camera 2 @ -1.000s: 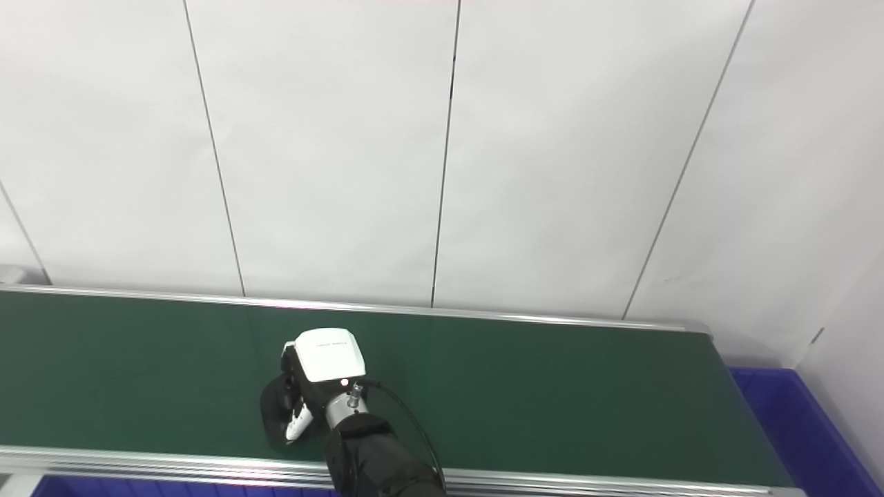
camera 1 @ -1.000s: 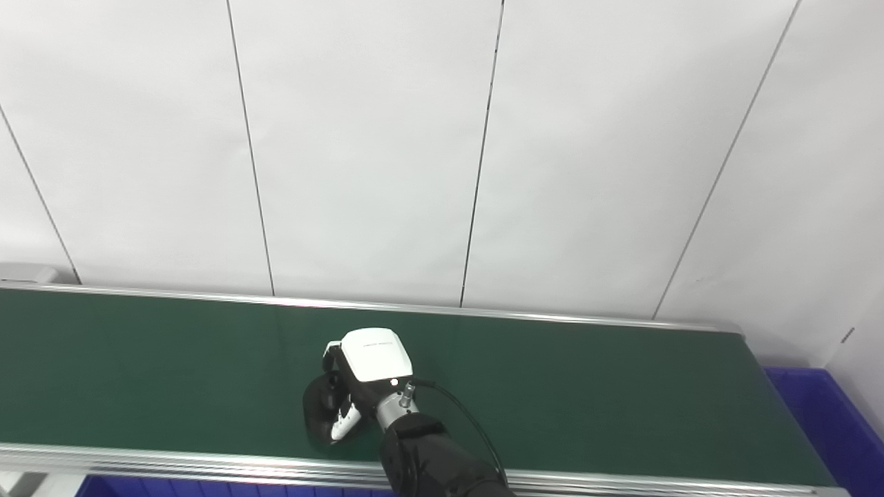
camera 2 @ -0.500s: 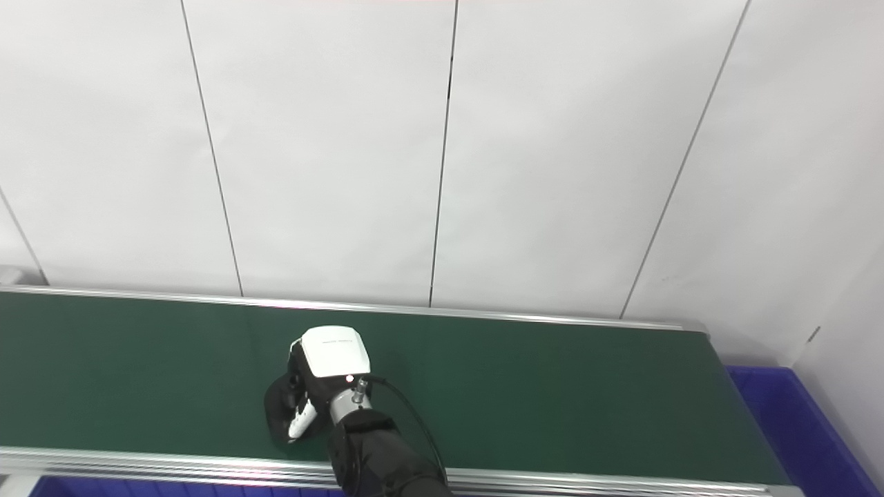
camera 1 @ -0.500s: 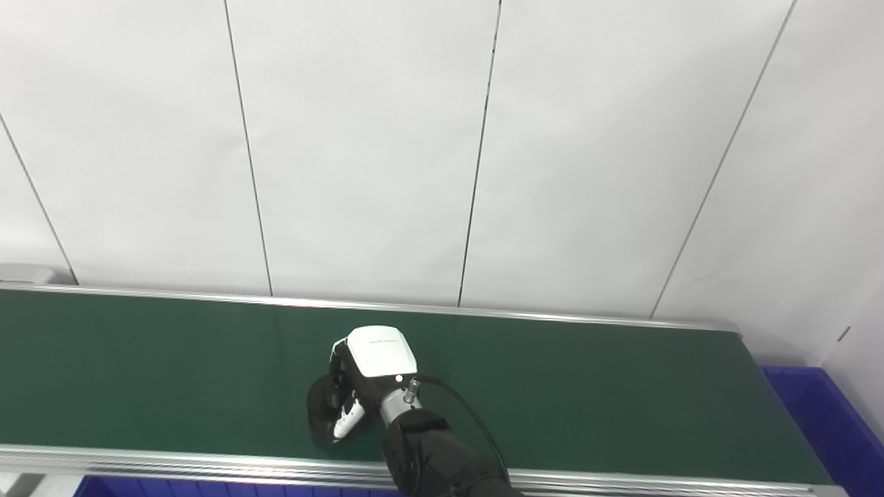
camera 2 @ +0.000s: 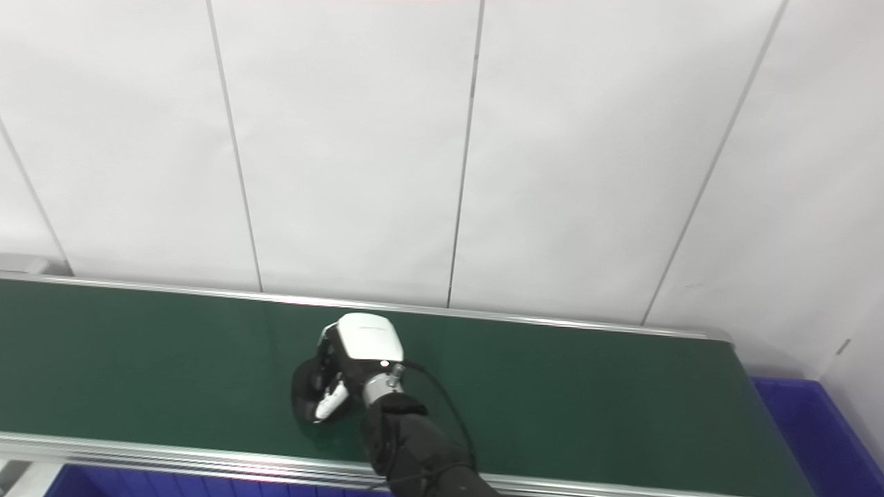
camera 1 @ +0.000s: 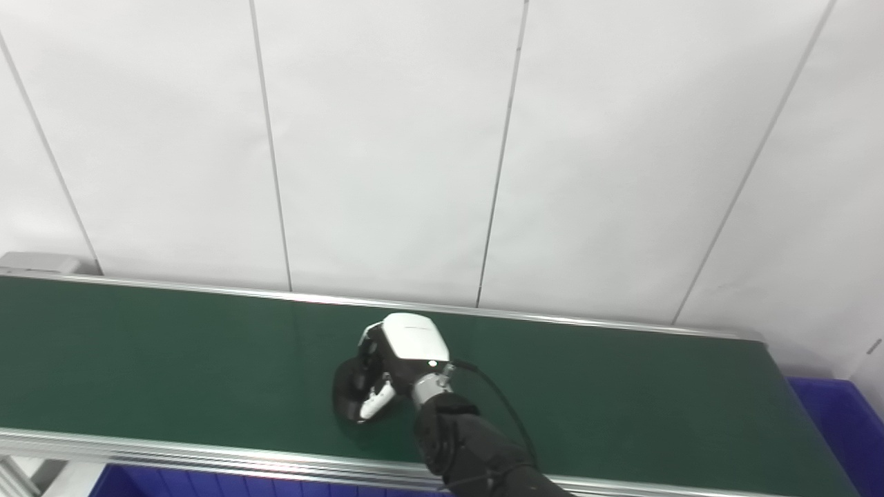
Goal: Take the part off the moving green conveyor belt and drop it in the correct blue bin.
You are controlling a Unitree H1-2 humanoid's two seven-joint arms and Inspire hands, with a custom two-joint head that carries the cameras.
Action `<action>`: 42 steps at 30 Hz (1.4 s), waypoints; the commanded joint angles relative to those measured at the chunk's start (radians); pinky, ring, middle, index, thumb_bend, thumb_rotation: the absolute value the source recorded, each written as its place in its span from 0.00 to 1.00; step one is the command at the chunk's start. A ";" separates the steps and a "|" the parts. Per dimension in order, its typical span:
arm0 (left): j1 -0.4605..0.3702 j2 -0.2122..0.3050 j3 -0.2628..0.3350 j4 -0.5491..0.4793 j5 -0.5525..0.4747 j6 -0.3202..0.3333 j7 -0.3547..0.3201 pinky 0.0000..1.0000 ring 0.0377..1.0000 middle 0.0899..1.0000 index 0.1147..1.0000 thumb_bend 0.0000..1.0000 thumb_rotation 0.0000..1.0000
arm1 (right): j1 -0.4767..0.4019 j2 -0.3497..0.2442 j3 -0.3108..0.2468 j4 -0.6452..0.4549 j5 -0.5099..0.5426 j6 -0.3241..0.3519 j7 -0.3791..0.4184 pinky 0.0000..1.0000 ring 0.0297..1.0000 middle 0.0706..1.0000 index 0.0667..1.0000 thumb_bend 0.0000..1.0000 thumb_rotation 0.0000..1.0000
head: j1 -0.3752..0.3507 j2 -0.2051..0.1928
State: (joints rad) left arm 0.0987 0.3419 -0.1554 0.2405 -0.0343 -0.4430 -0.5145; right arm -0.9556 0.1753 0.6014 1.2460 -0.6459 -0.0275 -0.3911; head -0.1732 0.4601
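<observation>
Green conveyor belt (camera 1: 173,359), right hand (camera 1: 397,359) curled around dark, rounded, black part (camera 1: 347,395).

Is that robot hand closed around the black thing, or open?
Closed: the right hand has its fingers wrapped on the black part, low over the green belt.

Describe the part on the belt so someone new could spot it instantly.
Find the long green conveyor belt running below the white panelled wall. Near its middle, toward the near rail, one robot hand with a white back plate comes in from the bottom right. The part is the dark, rounded, black object under its fingers, the only loose item on the belt.
</observation>
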 commanded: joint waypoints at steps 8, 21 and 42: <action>-0.051 -0.022 0.021 0.015 -0.014 -0.027 -0.031 0.85 0.90 0.92 0.89 0.60 0.57 | 0.056 -0.081 -0.047 -0.313 -0.008 0.060 0.093 0.37 0.40 0.48 0.46 0.52 0.00 | -0.014 0.009; -0.105 -0.061 0.026 0.032 -0.007 -0.027 -0.052 0.89 0.93 0.94 0.91 0.54 0.62 | 0.285 -0.231 -0.135 -0.830 -0.044 0.186 0.234 0.35 0.38 0.46 0.49 0.52 0.00 | -0.067 0.120; -0.206 -0.096 0.005 0.020 -0.056 -0.024 -0.044 0.93 0.96 0.95 0.93 0.36 0.64 | 0.681 -0.283 -0.289 -1.312 -0.036 0.260 0.323 0.22 0.26 0.34 0.48 0.52 0.00 | -0.174 0.282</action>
State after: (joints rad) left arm -0.0874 0.2441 -0.1502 0.2885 -0.0634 -0.4430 -0.5608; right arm -0.2638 -0.1091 0.3172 0.0023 -0.6753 0.2447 -0.0594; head -0.3482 0.7424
